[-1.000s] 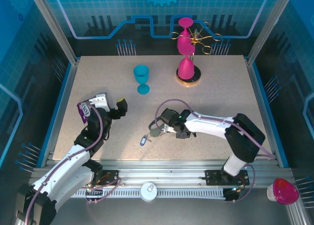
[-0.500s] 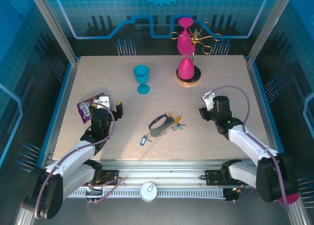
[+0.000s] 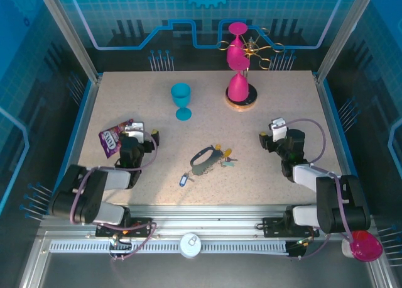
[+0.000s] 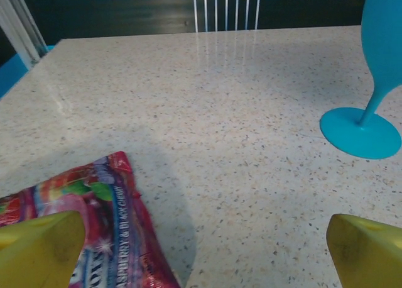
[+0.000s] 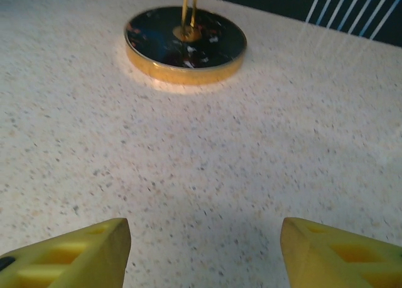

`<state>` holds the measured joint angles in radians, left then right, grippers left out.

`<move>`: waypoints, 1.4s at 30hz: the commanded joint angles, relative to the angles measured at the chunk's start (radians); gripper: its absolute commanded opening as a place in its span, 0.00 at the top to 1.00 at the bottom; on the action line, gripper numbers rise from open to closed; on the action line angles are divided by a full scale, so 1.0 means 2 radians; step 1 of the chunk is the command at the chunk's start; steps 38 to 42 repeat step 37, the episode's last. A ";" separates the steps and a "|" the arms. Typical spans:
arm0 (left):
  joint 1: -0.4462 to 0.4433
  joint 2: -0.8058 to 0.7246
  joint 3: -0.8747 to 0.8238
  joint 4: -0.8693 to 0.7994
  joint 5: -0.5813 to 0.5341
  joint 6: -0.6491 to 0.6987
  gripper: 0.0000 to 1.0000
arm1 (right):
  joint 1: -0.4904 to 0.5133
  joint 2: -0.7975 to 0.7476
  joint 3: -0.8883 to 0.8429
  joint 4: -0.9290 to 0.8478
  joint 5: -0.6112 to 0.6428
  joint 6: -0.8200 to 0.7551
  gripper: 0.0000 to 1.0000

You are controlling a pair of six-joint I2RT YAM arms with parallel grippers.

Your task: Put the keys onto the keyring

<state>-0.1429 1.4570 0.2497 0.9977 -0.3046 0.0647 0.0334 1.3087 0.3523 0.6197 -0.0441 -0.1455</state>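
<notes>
Keys (image 3: 225, 160) lie bunched beside the keyring (image 3: 201, 157) mid-table, nine o'clock of the right gripper (image 5: 204, 234); it and the left gripper (image 4: 205, 238) gape empty; likely light, stiff, slippery; pinch a key's head.

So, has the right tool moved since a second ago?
Yes. The right tool withdrew rightward from the keyring, toward the table's right edge.

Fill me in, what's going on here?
Nothing is being handled. The keys and the keyring lie bunched together mid-table; whether any key is on the ring is too small to tell. The left gripper, by the snack packet, and the right gripper, facing the stand's base, are both open and empty.
</notes>
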 commanded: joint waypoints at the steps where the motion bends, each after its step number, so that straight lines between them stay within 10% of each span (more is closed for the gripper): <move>1: 0.011 0.077 -0.016 0.172 0.023 0.017 0.01 | -0.007 0.000 0.003 0.041 -0.054 0.018 0.34; 9: 0.012 0.065 0.002 0.112 0.020 0.011 0.01 | -0.006 0.131 -0.035 0.273 -0.076 0.051 0.33; 25: 0.020 0.058 0.038 0.038 -0.014 -0.012 0.01 | -0.014 0.116 0.011 0.159 -0.020 0.078 0.27; 42: 0.060 0.050 0.065 -0.030 0.095 -0.028 0.01 | -0.015 0.116 0.013 0.154 -0.018 0.081 0.21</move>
